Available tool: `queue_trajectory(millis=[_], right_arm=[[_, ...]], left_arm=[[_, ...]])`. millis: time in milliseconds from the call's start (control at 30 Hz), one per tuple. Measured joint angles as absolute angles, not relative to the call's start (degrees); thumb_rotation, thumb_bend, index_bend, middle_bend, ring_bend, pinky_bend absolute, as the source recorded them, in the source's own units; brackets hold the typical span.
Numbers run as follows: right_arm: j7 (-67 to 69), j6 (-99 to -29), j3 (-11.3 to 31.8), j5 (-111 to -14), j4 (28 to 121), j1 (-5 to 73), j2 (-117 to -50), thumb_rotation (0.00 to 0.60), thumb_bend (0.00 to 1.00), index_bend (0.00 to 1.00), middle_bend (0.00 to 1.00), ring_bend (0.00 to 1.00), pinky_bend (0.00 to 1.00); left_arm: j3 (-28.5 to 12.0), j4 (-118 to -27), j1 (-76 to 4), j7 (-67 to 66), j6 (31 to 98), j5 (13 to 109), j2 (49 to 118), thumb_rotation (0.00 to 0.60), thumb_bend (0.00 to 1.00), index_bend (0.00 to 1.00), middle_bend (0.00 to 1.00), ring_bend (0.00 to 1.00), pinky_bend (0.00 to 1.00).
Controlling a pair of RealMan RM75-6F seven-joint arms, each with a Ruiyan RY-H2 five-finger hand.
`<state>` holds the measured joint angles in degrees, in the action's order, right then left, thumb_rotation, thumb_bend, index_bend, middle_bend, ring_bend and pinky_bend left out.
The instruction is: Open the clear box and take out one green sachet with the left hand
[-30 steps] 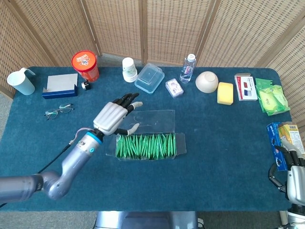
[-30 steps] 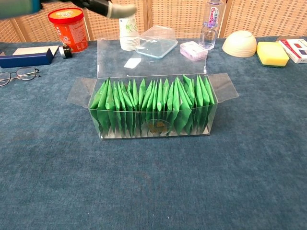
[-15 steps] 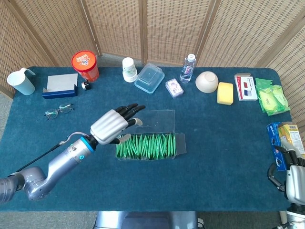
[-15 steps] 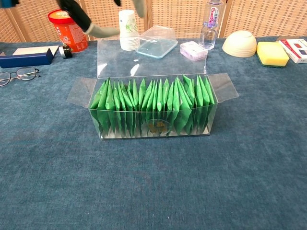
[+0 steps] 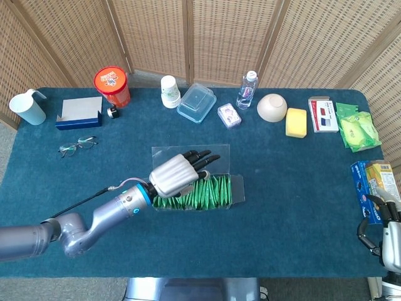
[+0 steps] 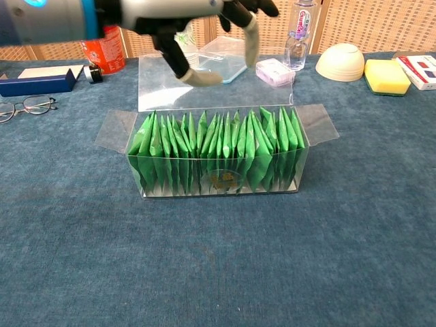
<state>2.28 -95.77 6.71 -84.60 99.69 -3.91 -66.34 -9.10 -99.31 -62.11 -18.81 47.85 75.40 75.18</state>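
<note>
The clear box (image 5: 235, 190) (image 6: 310, 146) stands mid-table with its lid (image 5: 220, 155) (image 6: 157, 85) folded back flat behind it. A row of several green sachets (image 5: 213, 191) (image 6: 218, 146) stands upright inside. My left hand (image 5: 178, 172) (image 6: 197, 20) hovers over the left half of the row, fingers spread and pointing right, holding nothing. In the chest view its fingertips (image 6: 194, 77) hang above the sachets and apart from them. My right hand (image 5: 387, 235) shows only at the lower right corner of the head view, fingers curled, off the table edge.
Along the back stand a mug (image 5: 26, 108), a blue-and-white box (image 5: 78, 113), a red tub (image 5: 112, 86), paper cups (image 5: 170, 91), a lidded container (image 5: 196, 103), a bottle (image 5: 247, 89), a bowl (image 5: 272, 107) and a yellow sponge (image 5: 296, 122). Glasses (image 5: 78, 146) lie left. Packets (image 5: 357, 128) sit right.
My left hand has swept right and slightly back, from beside the box's left end and lid to over the sachets. The box and lid have not moved. The right hand is still.
</note>
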Motion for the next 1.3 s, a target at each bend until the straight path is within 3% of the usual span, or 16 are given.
queue_trajectory(millis=[533,1300], right_arm=[[3.1,-95.9,6.7,-84.4,99.1,-4.3,-66.4,0.427,0.66,0.23,0.17,0.15,0.22],[2.8,-96.0,6.9,-84.0,99.0,-4.8,-66.5,0.426,0.66,0.23,0.17,0.15,0.22]], left_arm=[[-9.7,-92.8,-66.3,-26.5,43.9,67.0,83.2,0.600,0.37,0.36,0.03,0.00,0.17],[-7.9,-85.6,-68.5,-29.9,43.1,65.7,89.2,0.600,0.36,0.38,0.03,0.00,0.16]])
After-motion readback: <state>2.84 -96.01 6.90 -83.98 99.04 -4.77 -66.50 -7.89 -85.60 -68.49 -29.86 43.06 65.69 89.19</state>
